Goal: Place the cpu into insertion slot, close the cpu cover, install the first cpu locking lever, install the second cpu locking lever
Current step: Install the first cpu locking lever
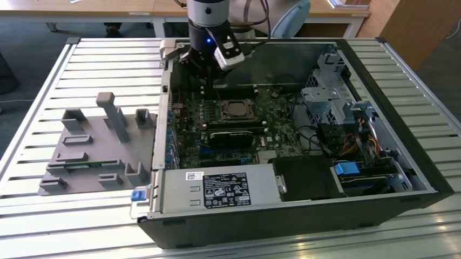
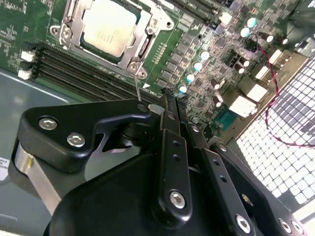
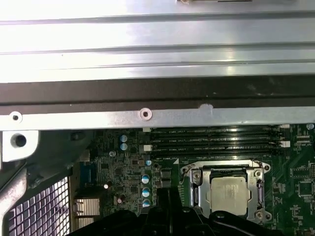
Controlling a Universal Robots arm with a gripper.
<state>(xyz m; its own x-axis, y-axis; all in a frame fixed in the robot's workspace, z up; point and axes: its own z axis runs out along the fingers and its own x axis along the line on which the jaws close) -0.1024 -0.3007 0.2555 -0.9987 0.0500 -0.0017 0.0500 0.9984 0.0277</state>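
Starting at the gripper (image 2: 170,98): nearly closed, a small gap between the black fingers (image 2: 173,147), and grips nothing that can be seen. Points down into the open computer case (image 1: 288,229), low over the green motherboard (image 2: 211,73), near the far wall of the case in the exterior view.

Just beside the tips, a thin metal lever (image 2: 137,83), reaching from one corner of the socket toward the fingers. Cannot tell whether touching them or only passing close.

A little further out, the cpu (image 2: 109,27): sits flat in the insertion slot (image 2: 64,32), pale metal face up, with the cpu cover (image 3: 199,189) lying flat around it as a silvery frame. Near the gripper, not touched by it.

Along one side of the socket, long black memory slots (image 3: 216,142). On another side, a row of small blue-topped capacitors (image 2: 197,61).

Further out in the exterior view: a grey box with a white label (image 1: 216,191) at the near side of the case, a blue part (image 1: 347,168) among cables toward the exterior view's right, and a grey plastic fixture (image 1: 94,145) beside the case on the exterior view's left, all on a slatted metal table (image 1: 43,226).
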